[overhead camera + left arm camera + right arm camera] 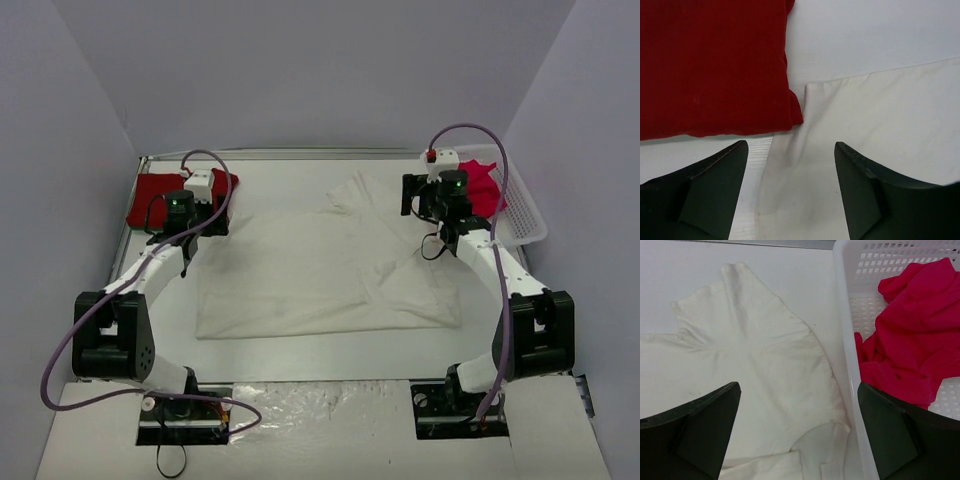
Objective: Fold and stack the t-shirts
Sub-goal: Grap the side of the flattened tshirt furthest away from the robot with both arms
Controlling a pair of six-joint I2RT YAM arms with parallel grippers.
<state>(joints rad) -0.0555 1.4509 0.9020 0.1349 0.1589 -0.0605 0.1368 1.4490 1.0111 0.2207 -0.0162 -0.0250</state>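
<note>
- Cream-white cloth takes up the middle of the table [300,352]: the large cream-white t-shirt [320,270] lies spread mostly flat. One short sleeve reaches toward the far right, and some cloth is doubled over along its right side.
- In the left wrist view its far-left corner [865,150] lies flat on the tabletop, just beside the red t-shirt and touching it.
- In the right wrist view the sleeve end [750,365] shows soft creases and a few faint marks. Its edge runs close to the basket wall.
- The red t-shirt [150,200] sits at the far-left corner of the table as a neat folded block with a straight near edge [715,65].
- The pinkish-red t-shirt [482,188] lies crumpled inside the white plastic lattice basket [528,228] at the far right [910,350]; the basket wall [845,315] stands between it and the cream-white shirt.
- The left gripper [200,228] hangs over the place where the red shirt touches the cream-white shirt's corner. Its jaws stand well apart [790,145] and hold nothing.
- The right gripper [418,195] hangs over the cream-white sleeve beside the basket. Its jaws are spread wide [797,385], one finger above the shirt and the other above the basket, and nothing is gripped.
</note>
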